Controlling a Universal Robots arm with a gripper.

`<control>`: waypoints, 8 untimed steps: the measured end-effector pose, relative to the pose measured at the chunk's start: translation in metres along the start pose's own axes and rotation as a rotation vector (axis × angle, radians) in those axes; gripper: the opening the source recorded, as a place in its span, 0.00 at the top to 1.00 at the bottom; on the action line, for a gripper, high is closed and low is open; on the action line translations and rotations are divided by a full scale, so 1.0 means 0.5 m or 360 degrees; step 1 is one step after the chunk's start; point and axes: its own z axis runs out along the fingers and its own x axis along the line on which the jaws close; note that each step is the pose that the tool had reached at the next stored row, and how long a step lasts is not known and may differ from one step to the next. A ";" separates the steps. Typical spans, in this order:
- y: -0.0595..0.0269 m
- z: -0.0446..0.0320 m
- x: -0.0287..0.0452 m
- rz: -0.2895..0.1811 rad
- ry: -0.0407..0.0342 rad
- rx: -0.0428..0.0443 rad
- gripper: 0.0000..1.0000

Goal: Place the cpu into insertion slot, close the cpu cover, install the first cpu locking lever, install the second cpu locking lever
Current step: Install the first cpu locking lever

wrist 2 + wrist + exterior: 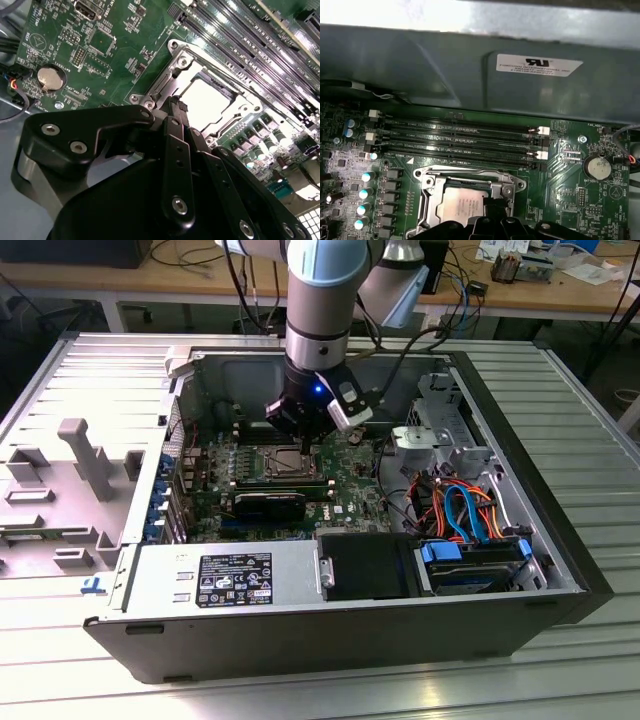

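Silver cpu (460,205) sits under the closed cpu cover (427,187), claw (177,107) above.

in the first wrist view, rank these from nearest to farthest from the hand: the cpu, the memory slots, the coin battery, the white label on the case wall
1. The cpu, seated in the insertion slot, right at the hand.
2. The memory slots, just beyond the socket.
3. The coin battery, off to one side on the board.
4. The white label, on the case wall, farthest.

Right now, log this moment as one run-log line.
arm: over motherboard | gripper: at socket edge | cpu: seated in insertion slot | cpu cover: down over cpu | levers: state unclear
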 end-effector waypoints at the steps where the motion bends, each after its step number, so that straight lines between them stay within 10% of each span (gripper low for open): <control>1: 0.000 -0.001 0.000 0.0001 0.0000 0.0000 0.89; 8: 0.000 -0.002 0.000 0.0001 0.0000 0.0000 0.89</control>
